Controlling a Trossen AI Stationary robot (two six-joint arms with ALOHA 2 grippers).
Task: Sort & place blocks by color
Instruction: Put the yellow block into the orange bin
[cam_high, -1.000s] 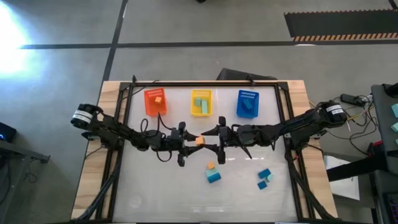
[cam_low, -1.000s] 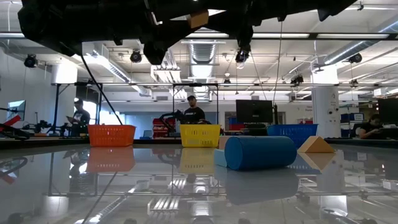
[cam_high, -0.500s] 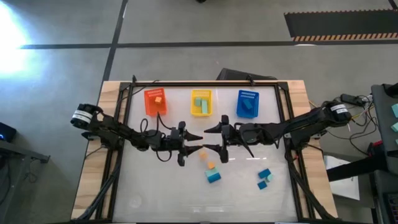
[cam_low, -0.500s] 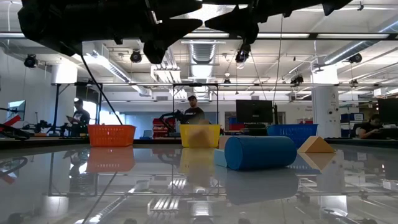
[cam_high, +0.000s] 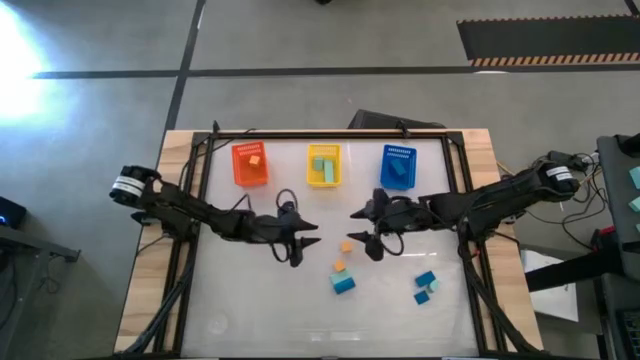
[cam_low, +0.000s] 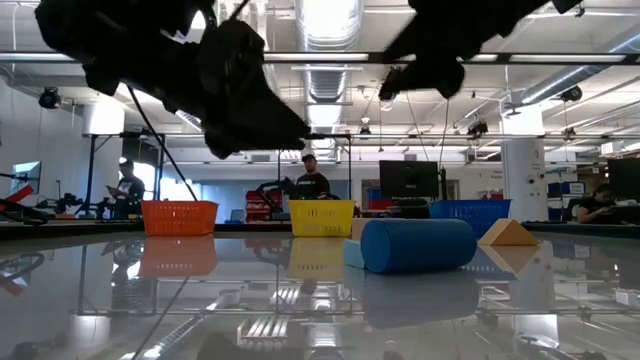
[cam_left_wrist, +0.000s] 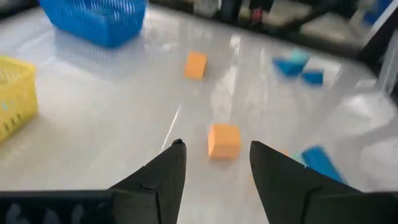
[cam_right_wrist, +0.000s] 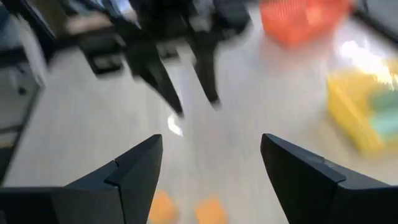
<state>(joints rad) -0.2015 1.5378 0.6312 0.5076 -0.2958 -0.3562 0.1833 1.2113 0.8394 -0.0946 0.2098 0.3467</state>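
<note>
My left gripper (cam_high: 313, 234) and my right gripper (cam_high: 356, 225) face each other above the table's middle, both open and empty. An orange block (cam_high: 347, 245) lies on the table between and just near of them; in the left wrist view it lies (cam_left_wrist: 224, 140) just beyond the open fingers. A second orange block (cam_high: 339, 266) and a blue block (cam_high: 344, 284) lie nearer the front. Blue and teal blocks (cam_high: 426, 284) lie at the right front. The orange bin (cam_high: 250, 163), yellow bin (cam_high: 323, 165) and blue bin (cam_high: 397, 167) each hold blocks.
The three bins stand in a row along the table's far side. In the low view a blue cylinder (cam_low: 418, 245) and a tan wedge (cam_low: 510, 233) lie close to the camera. People show in the room beyond the table. Bare tabletop lies at the front left.
The orange block that was held up between the two grippers has fallen to the table and come to rest just near of them. My left gripper has moved down, and my right has drawn away toward the table's right edge.
</note>
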